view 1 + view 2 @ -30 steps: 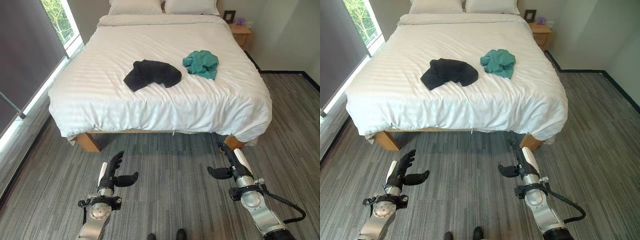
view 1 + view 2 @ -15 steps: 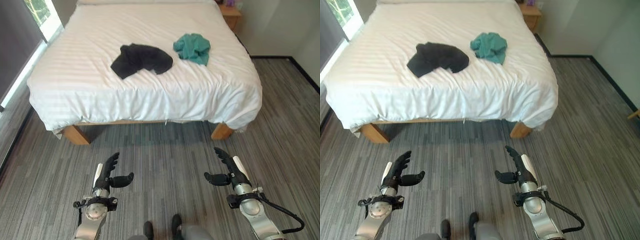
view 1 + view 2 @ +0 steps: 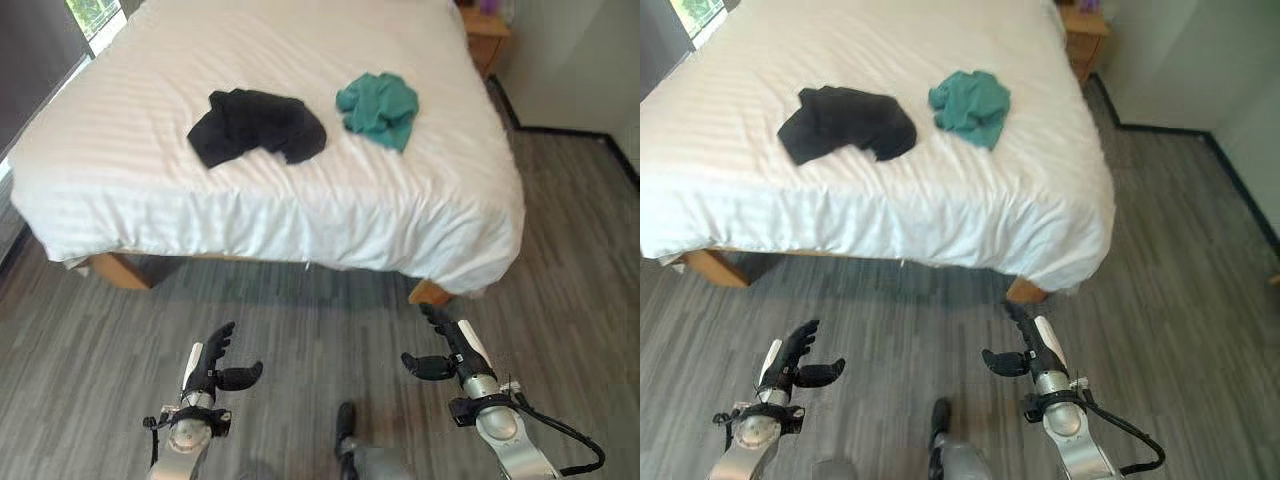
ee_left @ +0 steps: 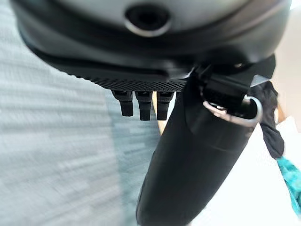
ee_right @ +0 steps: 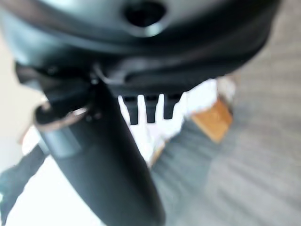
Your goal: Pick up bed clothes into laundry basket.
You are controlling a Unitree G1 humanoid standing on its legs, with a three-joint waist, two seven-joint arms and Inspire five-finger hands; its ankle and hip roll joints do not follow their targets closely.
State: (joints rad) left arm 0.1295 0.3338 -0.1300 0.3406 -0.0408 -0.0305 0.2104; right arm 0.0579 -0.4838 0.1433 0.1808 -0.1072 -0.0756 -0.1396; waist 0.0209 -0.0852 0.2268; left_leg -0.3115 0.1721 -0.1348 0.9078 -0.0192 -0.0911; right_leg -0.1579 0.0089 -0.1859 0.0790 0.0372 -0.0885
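Where grey floor (image 3: 300,330) spreads, white bed (image 3: 150,200)

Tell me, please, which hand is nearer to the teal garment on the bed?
Right. The right hand hangs below the bed's near right corner, below the teal garment; the left hand is low and farther left.

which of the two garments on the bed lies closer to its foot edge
The black garment; it lies nearer the bed's foot edge than the teal garment, which sits further up and toward the robot's right.

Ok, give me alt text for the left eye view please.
A crumpled black garment and a crumpled teal garment lie apart on a white-sheeted bed. Below, over grey floor, the robot's left hand and right hand hang open, holding nothing.
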